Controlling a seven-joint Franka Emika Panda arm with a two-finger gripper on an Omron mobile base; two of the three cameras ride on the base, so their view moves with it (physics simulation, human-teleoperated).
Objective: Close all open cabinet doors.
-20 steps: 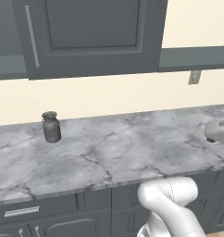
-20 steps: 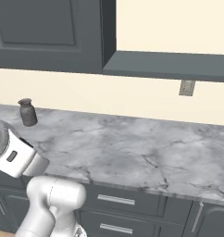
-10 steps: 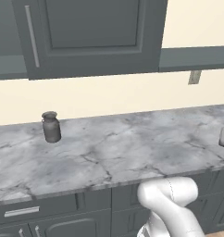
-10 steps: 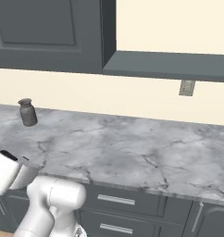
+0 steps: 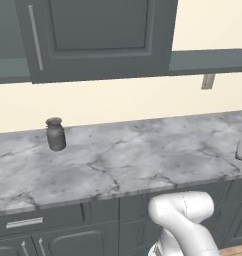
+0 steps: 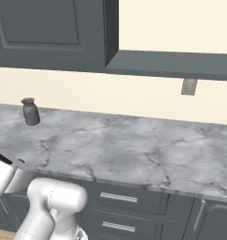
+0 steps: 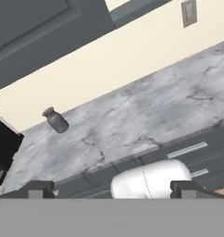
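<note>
A tall dark grey cabinet door [image 5: 98, 30] with a recessed panel and a long silver bar handle [image 5: 35, 42] hangs above the counter. It appears to lie flat against its cabinet front. The same cabinet door [image 6: 45, 28] fills the upper left of the right base view, and the cabinet door [image 7: 35, 32] crosses the top left of the hand view, tilted. My gripper [image 7: 114, 189] is open, its fingertips [image 7: 40, 189] wide apart with nothing between them. It is held low and back from the counter. A white arm part [image 6: 0, 176] shows at the bottom.
A grey marble counter [image 5: 143, 160] runs across, with a small dark jar [image 5: 55, 134] near the wall on its left. A grey open shelf [image 5: 208, 61] and a wall outlet [image 5: 208, 81] lie to the right. Drawer fronts [image 6: 117, 199] sit below. A black box [image 7: 3, 143] stands at the counter's far left.
The white hand at the right of the left base view has slid almost off that edge. In the right base view the arm has dropped lower at the left. The scene has shifted slightly.
</note>
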